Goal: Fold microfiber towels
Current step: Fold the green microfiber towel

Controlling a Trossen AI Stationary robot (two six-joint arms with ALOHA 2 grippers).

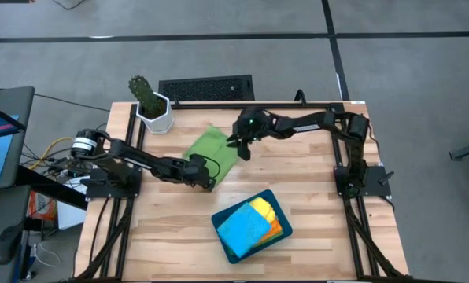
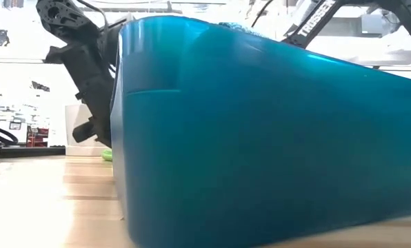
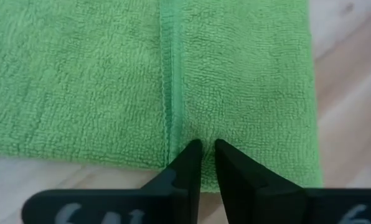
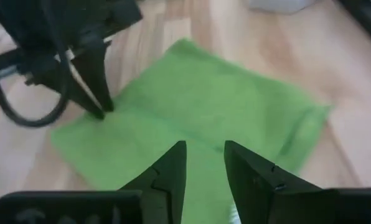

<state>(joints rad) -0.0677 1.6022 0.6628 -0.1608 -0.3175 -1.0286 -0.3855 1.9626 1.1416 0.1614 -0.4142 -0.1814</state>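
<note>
Green microfiber towel [image 1: 212, 150] lying flat on the wooden table [image 1: 313, 236], between the two pincers and already doubled over, judging by the hemmed edge running toward the left gripper [image 3: 202, 148]. Left gripper pressing down at the towel's near edge, fingers almost touching, with only a sliver of gap showing; pinching the cloth there, or merely resting on it, not being clear from the wrist view. Right gripper [image 4: 205, 149] hovering above the towel's opposite side, fingers parted a little and holding nothing, the green cloth showing through the gap. Off to the side of both pincers, well apart from the green towel, sitting the teal tray [image 1: 223, 238] with a sky-blue towel [image 1: 243, 228] on top and yellow [image 1: 264, 207] and orange [image 1: 277, 229] ones peeking out beneath. White pot with a cactus [image 1: 151, 104] standing beyond the towel, near the table's far edge. Looking like mid-fold, with another fold probably to come. Risking, from here: catching only the top layer with so narrow a grip, so the fold peeling open on lifting; dragging the whole cloth across the wood rather than folding it, if the right pincer is not pinning or lifting its side in step; sweeping toward the pot on a wide swing.
</note>
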